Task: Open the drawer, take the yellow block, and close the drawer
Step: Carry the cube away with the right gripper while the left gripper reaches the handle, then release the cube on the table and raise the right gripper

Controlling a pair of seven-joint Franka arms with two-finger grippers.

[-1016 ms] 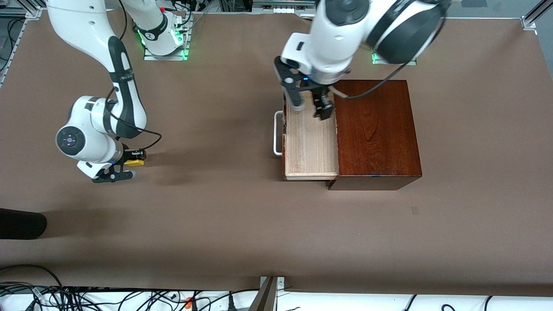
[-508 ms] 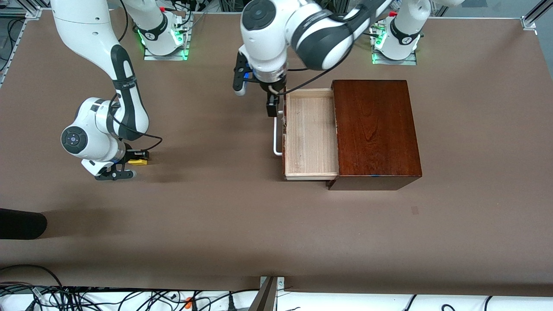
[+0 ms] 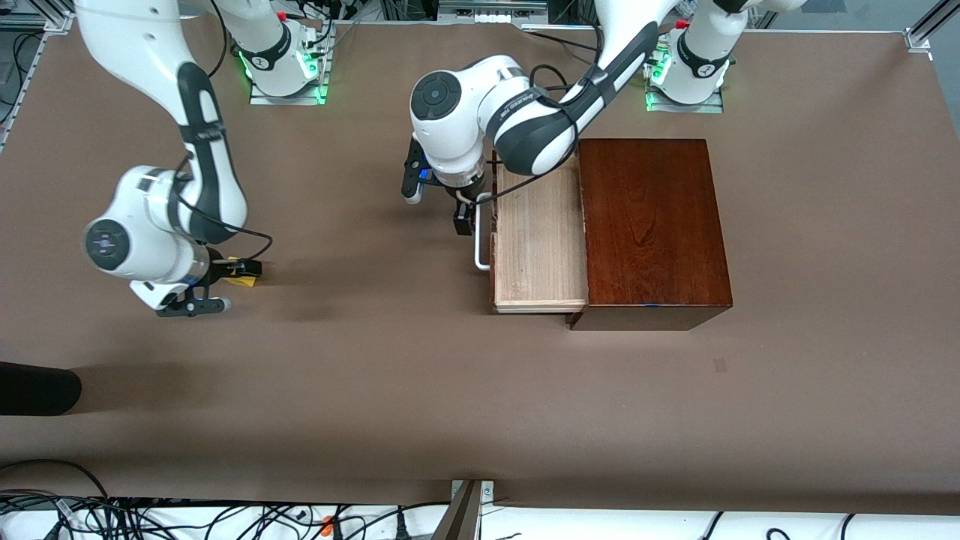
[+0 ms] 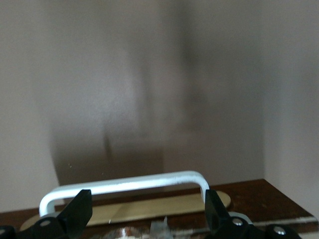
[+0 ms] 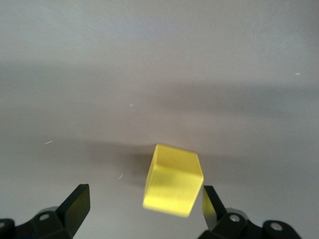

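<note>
The right end effector is now spread wide, the yellow block released between its fingers onto the worktop, while the open left end effector has been brought to the handle of the still-open drawer.

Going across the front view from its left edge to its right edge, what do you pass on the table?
Right hand → yellow block → left hand → white handle → open drawer → dark wooden box.
</note>
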